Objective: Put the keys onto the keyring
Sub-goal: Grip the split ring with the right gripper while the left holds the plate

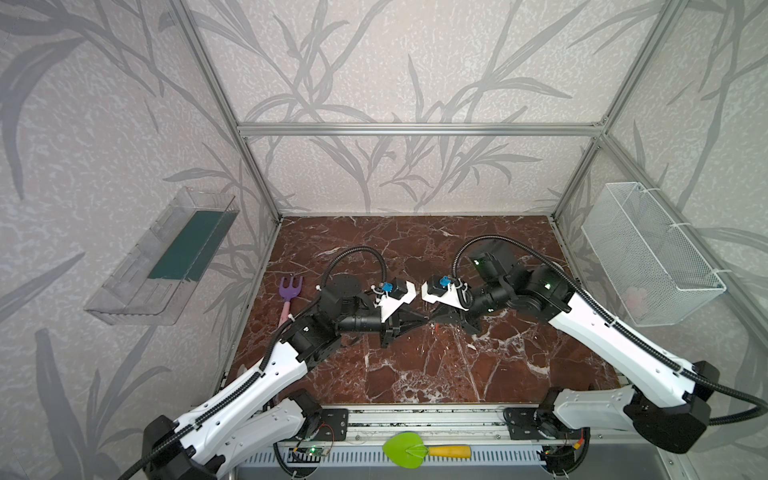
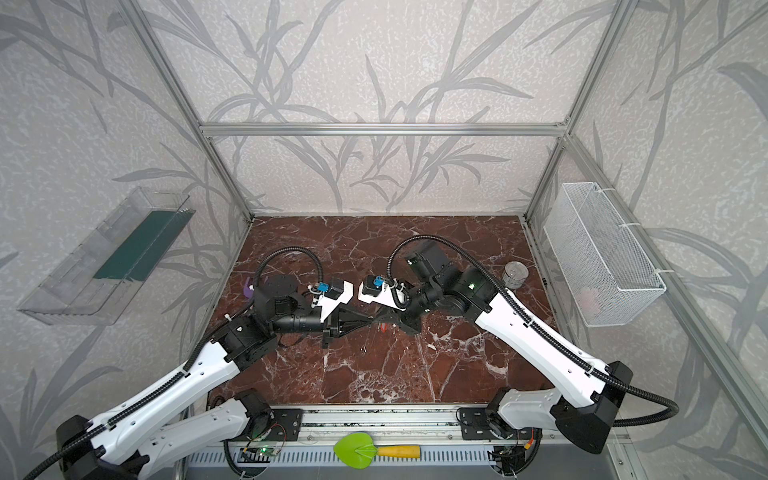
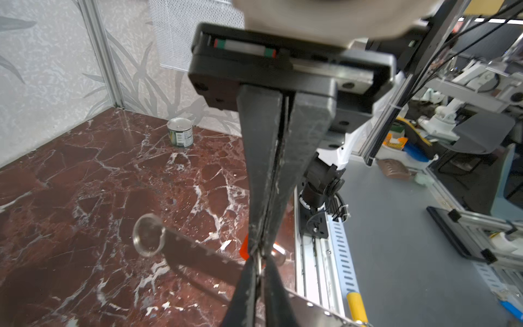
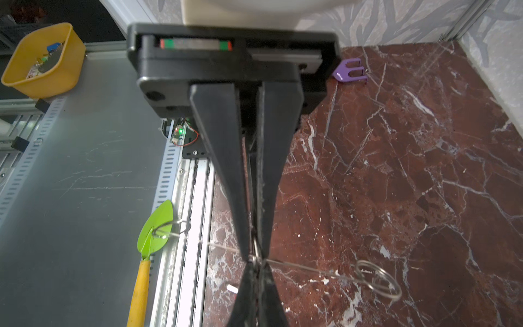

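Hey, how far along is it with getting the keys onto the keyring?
Done: the keyring is picked up, clamped in the shut right tool. In hand: the shut left tool meets it tip to tip, with the keys, red tag showing, right at the tips. Left: no view shows the key threaded on, so that probably remains.

Off to my left a purple toy rake [image 1: 291, 289] lies near the edge of the red marble tabletop [image 1: 415, 374], and a small tin can [image 2: 515, 275] stands upright near its right edge. A clear plastic bin [image 1: 166, 257] hangs on the left wall [image 1: 62, 145], a white mesh basket [image 1: 648, 253] on the right wall [image 1: 731, 145]. Nearest me, a green trowel [image 1: 415, 450] with a yellow handle lies on the grey bench [image 4: 85, 170], where a yellow tub [image 4: 42, 61] of small oddments sits too.
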Robot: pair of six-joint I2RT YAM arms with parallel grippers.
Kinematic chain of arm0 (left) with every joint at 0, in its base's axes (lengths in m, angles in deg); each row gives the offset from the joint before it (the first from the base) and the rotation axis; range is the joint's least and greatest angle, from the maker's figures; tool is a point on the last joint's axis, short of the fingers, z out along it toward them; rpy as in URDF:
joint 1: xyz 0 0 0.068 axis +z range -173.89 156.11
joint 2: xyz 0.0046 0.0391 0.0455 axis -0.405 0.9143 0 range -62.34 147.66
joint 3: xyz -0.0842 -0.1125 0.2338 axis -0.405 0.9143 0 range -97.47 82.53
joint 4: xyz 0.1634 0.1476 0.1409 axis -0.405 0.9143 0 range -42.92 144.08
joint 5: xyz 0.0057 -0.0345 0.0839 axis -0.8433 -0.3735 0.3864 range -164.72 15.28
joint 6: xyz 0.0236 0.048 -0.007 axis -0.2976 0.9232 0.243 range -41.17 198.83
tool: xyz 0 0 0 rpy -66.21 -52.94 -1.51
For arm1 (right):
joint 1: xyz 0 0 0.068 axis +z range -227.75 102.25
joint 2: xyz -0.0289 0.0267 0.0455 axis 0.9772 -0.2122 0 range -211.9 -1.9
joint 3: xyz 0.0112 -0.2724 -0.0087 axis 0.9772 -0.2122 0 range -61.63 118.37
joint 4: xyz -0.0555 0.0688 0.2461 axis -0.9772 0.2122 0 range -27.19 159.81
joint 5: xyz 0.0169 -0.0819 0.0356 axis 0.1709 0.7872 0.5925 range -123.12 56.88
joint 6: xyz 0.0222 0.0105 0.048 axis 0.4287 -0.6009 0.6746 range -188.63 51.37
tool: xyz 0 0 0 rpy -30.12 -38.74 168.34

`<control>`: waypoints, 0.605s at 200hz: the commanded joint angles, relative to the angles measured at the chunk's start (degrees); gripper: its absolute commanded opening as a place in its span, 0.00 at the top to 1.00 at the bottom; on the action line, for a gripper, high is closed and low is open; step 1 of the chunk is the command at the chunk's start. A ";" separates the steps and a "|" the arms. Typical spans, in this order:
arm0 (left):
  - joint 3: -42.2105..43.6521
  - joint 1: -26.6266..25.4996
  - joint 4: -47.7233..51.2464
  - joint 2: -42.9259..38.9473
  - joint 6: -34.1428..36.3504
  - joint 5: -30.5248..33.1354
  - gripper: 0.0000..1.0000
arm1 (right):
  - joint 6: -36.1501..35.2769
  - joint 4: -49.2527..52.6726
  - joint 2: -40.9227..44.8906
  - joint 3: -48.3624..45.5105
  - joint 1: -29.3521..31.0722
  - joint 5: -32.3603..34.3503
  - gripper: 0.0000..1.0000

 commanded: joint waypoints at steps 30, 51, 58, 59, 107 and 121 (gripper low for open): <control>0.82 -0.82 -3.47 -0.81 0.26 0.52 1.00 | 1.88 -4.54 1.83 -1.89 0.35 0.61 1.00; 3.71 -0.76 -8.17 -2.29 -1.26 1.96 1.00 | 4.51 -8.01 3.71 -5.23 0.30 2.47 0.93; 4.65 -0.75 -9.99 -2.81 -1.98 2.68 1.00 | 5.37 -9.24 4.30 -6.49 0.28 2.95 0.87; 4.84 -0.75 -10.20 -2.90 -2.07 2.71 1.00 | 5.49 -9.48 4.40 -6.74 0.27 3.04 0.87; 10.62 -0.75 -23.70 -4.30 -7.28 4.79 1.00 | 14.01 -21.90 9.31 -17.23 0.26 4.80 0.72; 12.18 -0.80 -27.88 -4.30 -8.91 5.10 1.00 | 16.52 -25.84 10.82 -19.96 0.25 5.08 0.72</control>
